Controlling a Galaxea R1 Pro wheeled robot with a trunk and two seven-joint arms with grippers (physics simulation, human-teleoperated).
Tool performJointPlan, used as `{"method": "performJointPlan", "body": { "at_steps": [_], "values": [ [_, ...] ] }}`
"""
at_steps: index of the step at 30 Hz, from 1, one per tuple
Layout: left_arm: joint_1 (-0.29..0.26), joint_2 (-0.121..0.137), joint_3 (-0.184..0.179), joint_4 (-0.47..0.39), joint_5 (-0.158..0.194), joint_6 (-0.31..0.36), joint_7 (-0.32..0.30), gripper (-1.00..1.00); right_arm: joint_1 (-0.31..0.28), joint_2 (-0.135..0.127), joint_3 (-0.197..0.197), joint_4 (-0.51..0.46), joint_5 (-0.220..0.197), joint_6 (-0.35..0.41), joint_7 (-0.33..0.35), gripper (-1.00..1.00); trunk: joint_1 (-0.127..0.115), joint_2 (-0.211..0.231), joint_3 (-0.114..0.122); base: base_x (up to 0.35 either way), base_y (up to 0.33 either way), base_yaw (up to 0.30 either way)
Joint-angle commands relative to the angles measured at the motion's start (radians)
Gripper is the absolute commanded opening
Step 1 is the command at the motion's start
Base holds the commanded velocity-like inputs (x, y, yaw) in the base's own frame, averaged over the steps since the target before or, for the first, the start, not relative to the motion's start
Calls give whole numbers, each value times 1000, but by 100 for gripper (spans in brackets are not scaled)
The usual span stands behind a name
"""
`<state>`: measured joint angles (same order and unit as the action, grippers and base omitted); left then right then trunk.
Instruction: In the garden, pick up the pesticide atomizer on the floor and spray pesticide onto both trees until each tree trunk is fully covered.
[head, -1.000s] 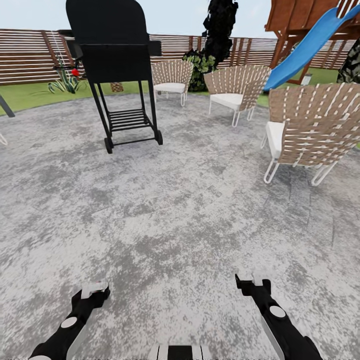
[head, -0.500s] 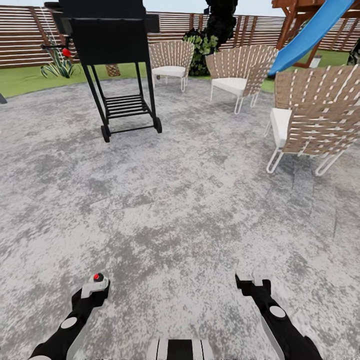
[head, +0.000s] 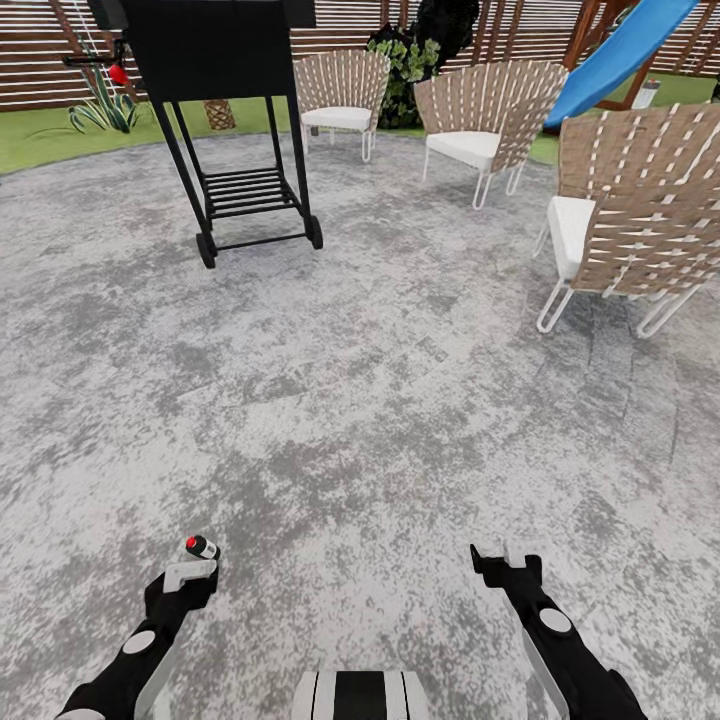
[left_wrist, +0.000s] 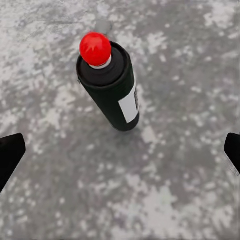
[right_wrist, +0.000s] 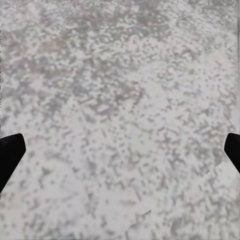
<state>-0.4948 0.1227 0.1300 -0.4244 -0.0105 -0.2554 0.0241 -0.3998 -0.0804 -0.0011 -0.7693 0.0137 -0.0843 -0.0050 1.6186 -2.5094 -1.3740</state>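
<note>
The pesticide atomizer (head: 200, 546), a small dark bottle with a white patch and a red tip, stands upright on the grey paved patio, just ahead of my left gripper (head: 185, 580). In the left wrist view the atomizer (left_wrist: 112, 87) sits out in front between the widely spread dark fingers (left_wrist: 10, 155) of the left gripper (left_wrist: 120, 155), which is open and not touching it. My right gripper (head: 505, 565) hangs open over bare paving, also in the right wrist view (right_wrist: 120, 155). Dark ragged tree foliage (head: 447, 18) rises by the fence; its trunk is hidden.
A black wheeled grill (head: 230, 110) stands ahead left. Three woven chairs (head: 345, 95) (head: 480, 115) (head: 640, 215) ring the patio at back and right. Green lawn (head: 40, 135), a slat fence (head: 40, 60) and a blue slide (head: 620, 55) lie beyond.
The camera has moved forward and tipped down, so the grill and chairs slid up the picture. The atomizer has come into view just ahead of my left gripper. Both grippers stay open.
</note>
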Motion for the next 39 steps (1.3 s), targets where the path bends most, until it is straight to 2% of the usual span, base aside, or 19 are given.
{"method": "performJointPlan", "body": {
  "at_steps": [1, 3, 7, 16, 26, 39],
  "values": [
    [-1, -2, 1, -1, -1, -4, 3, 100, -1, 0, 0, -32, 1, -1, -1, 100, 0, 0, -1, 0, 0, 0],
    [-1, -4, 2, -3, -1, -5, 3, 100, -2, -1, 0, -121, 2, -1, 0, 100, 0, 0, -1, 0, 0, 0],
    [-1, -6, 2, -20, -1, -4, 3, 100, -2, -1, 2, -183, 3, 0, 1, 100, 1, -1, -12, 0, 0, 0],
    [-1, -8, 2, -24, -2, -4, 3, 100, -2, -1, 4, -189, 3, 0, 6, 100, 2, -1, -16, 9, 0, 0],
    [-1, -8, 3, -24, -1, -4, 4, 100, -2, -1, 4, -189, 3, 0, 7, 100, 2, -1, -16, 147, 4, 0],
    [-1, -8, 3, -25, 0, -4, 4, 100, -2, -1, 4, -189, 3, 0, 7, 100, 2, -1, -16, 13, 107, 0]
  ]
}}
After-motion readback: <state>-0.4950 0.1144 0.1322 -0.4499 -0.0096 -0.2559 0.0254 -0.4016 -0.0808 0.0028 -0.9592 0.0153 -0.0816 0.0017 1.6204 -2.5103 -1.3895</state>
